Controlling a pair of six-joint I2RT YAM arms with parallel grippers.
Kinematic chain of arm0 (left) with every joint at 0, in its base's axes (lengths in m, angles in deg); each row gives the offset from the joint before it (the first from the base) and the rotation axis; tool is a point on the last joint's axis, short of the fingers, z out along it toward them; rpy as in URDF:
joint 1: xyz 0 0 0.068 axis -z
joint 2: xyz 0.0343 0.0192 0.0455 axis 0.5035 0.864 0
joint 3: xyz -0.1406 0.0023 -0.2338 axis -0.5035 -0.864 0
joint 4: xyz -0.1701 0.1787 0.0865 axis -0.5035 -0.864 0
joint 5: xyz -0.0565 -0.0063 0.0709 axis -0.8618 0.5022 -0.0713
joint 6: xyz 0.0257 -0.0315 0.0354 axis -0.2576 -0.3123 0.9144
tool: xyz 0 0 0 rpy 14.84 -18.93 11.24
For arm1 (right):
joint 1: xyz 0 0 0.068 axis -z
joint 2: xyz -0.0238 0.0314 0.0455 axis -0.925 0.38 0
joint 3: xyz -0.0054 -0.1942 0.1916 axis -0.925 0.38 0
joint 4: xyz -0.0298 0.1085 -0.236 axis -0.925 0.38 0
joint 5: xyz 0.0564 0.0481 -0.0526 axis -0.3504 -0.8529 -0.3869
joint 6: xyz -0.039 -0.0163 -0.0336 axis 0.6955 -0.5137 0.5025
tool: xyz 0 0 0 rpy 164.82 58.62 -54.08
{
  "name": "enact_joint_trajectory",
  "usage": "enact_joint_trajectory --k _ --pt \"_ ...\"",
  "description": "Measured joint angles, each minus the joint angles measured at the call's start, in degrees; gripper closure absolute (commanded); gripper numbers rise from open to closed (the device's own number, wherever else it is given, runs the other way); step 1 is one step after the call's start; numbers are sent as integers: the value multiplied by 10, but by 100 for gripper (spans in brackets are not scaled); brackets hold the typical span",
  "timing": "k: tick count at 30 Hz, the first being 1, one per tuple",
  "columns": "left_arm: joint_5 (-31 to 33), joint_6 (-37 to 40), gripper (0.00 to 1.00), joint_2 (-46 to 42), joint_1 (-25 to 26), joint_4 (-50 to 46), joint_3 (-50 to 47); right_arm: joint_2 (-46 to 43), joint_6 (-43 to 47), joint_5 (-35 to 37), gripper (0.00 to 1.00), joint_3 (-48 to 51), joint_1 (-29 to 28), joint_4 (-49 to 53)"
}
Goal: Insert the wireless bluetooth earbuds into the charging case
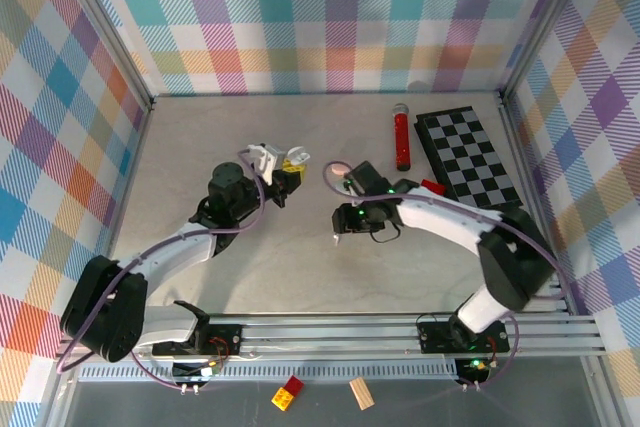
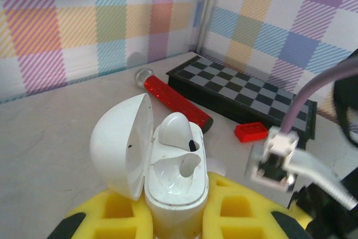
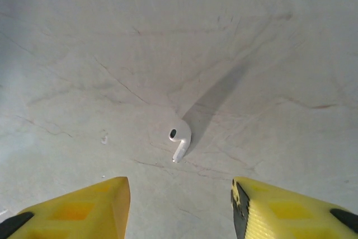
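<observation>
White earbud lies flat on bare surface, stem toward right hand, head away. Right hand wide, hovering above, touching nothing. In white charging case, lid open leftward, second earbud seated. Left hand grips case. Beyond it: red microphone, red brick, checkerboard.
</observation>
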Motion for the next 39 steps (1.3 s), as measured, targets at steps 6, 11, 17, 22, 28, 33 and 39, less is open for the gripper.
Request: enact_joint_trajectory --k 6,11,17,22,28,33,39 --pt "29 -2 89 -43 -17 8 -28 104 -29 43 59 -113 -38 97" --pt "40 -1 89 -68 -31 7 -40 141 -46 49 65 -142 -45 139" --pt "42 -1 89 -78 -36 3 -44 180 -56 47 70 -167 -45 158" --pt "41 -1 89 -78 -37 1 -44 200 -58 44 71 -184 -45 162" --pt "38 -1 89 -78 -39 -5 -44 213 -58 42 74 -197 -45 164" --pt "37 -1 89 -78 -39 -7 -44 226 -58 43 75 -200 -45 165" --pt "33 -1 89 -78 -39 -7 -44 231 -58 42 79 -210 -45 166"
